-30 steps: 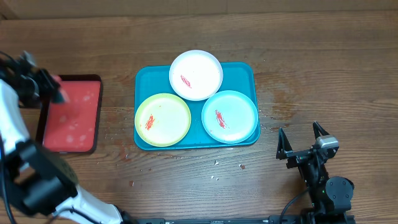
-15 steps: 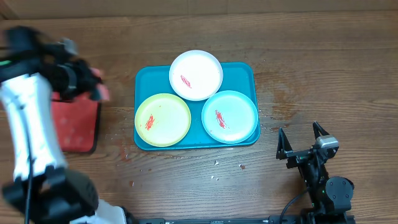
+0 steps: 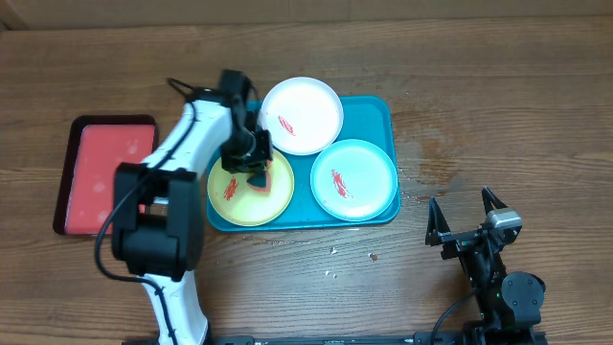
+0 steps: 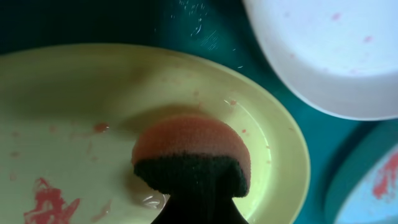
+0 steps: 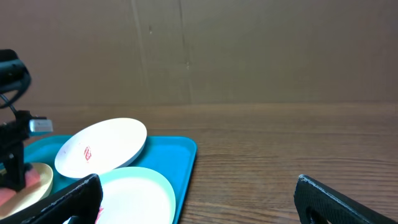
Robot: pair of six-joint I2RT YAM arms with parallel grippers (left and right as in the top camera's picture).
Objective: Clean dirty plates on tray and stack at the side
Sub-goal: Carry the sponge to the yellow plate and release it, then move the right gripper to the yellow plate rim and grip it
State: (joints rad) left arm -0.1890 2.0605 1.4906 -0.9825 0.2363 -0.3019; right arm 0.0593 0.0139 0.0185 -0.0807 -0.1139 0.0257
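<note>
Flecked brown wooden worktop [image 3: 498, 86], tan wall [image 5: 249, 50]; left pincer [image 3: 254, 163] apparently clenched on orange sponge [image 4: 189, 146] atop round yellow-green plastic plate [image 4: 74, 112], right pincer [image 3: 460, 201] splayed.

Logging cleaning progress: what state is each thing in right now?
yellow-green plate: dirty, red smear.
white plate: dirty, red smear.
aqua plate: dirty, red smear.
sponge: gripped, over the yellow-green plate.
left gripper: shut on sponge.
right gripper: open, empty.
teal tray: holding all three plates.
</note>
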